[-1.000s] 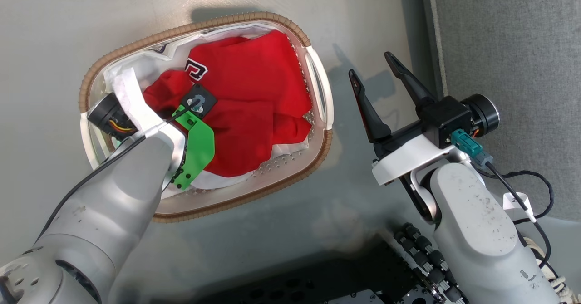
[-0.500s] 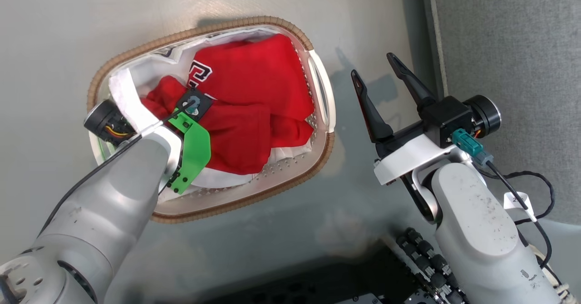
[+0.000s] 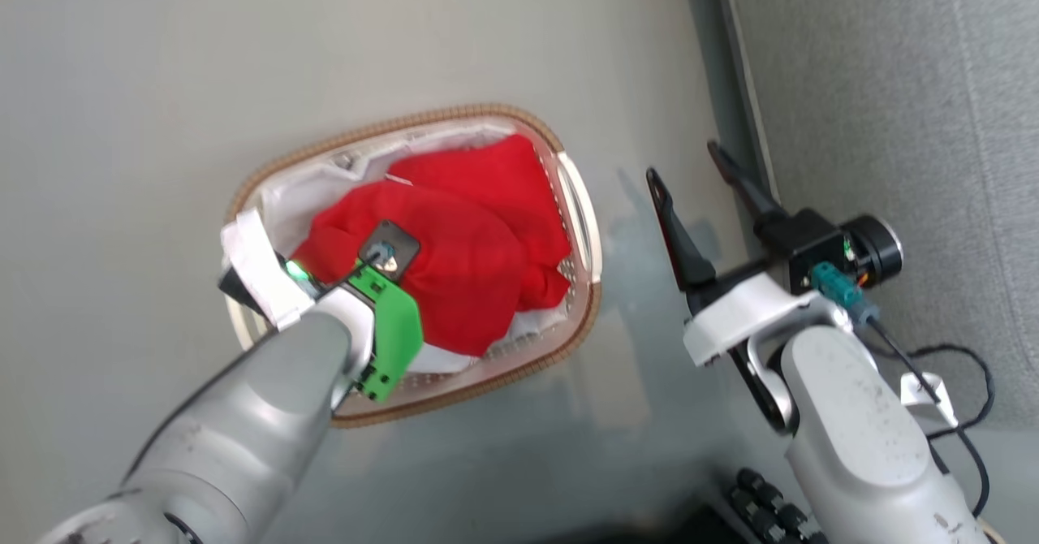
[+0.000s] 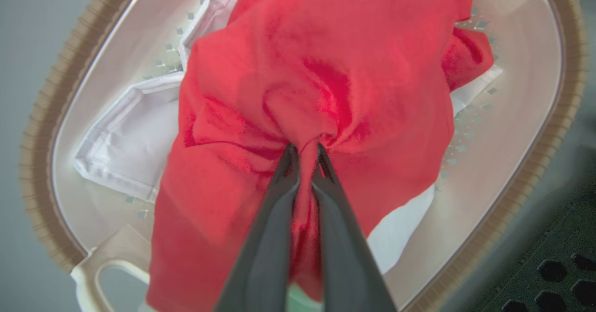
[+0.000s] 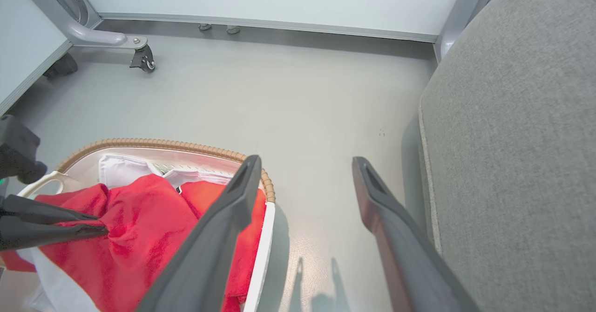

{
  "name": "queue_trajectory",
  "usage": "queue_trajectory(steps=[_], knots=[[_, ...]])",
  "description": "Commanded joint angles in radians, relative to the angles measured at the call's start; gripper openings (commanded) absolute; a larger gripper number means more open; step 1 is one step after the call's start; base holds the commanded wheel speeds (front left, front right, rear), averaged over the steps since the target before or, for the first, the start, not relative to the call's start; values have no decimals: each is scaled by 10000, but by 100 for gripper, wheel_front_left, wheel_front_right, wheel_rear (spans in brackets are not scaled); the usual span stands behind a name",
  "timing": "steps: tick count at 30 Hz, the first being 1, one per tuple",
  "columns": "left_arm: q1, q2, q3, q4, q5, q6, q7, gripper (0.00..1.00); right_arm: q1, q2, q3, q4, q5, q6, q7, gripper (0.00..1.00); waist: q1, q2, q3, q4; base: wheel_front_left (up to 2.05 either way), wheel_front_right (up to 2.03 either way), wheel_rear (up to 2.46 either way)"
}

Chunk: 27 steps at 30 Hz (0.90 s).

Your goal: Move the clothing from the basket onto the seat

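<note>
Floor (image 3: 243,81): pale grey and smooth. The basket is carried on it, and the seat is set along its right side in the head view.
Seat (image 3: 893,81): large grey woven cushion with a stitched seam noted along the near edge. It is kept apart from the basket by a strip of bare floor.
Basket (image 3: 422,115): white perforated oval with a brown rim and a handle at each end. It is stood on the floor, left of the seat.
Clothing (image 3: 471,260): bright red fabric, heaped inside the basket. In the left wrist view, one fold is gathered into a peak where it is pinched, and the rest is draped down around that point.
Liner (image 4: 130,149): white sheet, laid under the red fabric against the basket wall.
Left arm (image 3: 243,430): reached over the near end of the basket, with the wrist placed above the red heap.
Left gripper (image 4: 305,150): its fingers (image 4: 274,219) are pressed almost together, and a tuck of the clothing is clamped between the tips.
Right gripper (image 3: 684,162): held over bare floor between basket and seat. Its fingers (image 5: 219,237) are spread wide, and nothing is held between them.
Caster (image 5: 142,60): small dark wheel on a grey metal leg, noted far across the floor in the right wrist view.
</note>
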Motion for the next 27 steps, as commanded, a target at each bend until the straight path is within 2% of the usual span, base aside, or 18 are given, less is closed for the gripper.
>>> queue_trajectory(steps=[1, 9, 15, 22, 27], knots=[[280, -103, 100, -76, -219, -22, -326, 0, 285, -41, -42, 84, -61, -8, -21, 100, 0, 0, -1213, 388, 0, 0, 0], [1075, -372, 545, -91, -978, -22, -1999, 0, 1047, -44, -140, 402, -81, -10, -21, 100, 0, 0, -2849, 750, 0, 0, 0], [1516, -505, 1178, -445, -1313, 40, -2475, 0, 1605, -44, -176, 514, -2, -10, -21, 100, 0, 0, -3810, 946, 0, 0, 0], [2293, -42, 2895, -2506, -756, 590, -2470, 0, 2182, -41, -154, 544, 141, -10, -21, 100, 0, 0, -4759, 1105, 0, 0, 0], [3133, 139, 4177, -4051, 70, 719, -2473, 0, 2569, -43, -110, 523, 172, -10, -21, 100, 0, 0, -5357, 1197, 0, 0, 0]])
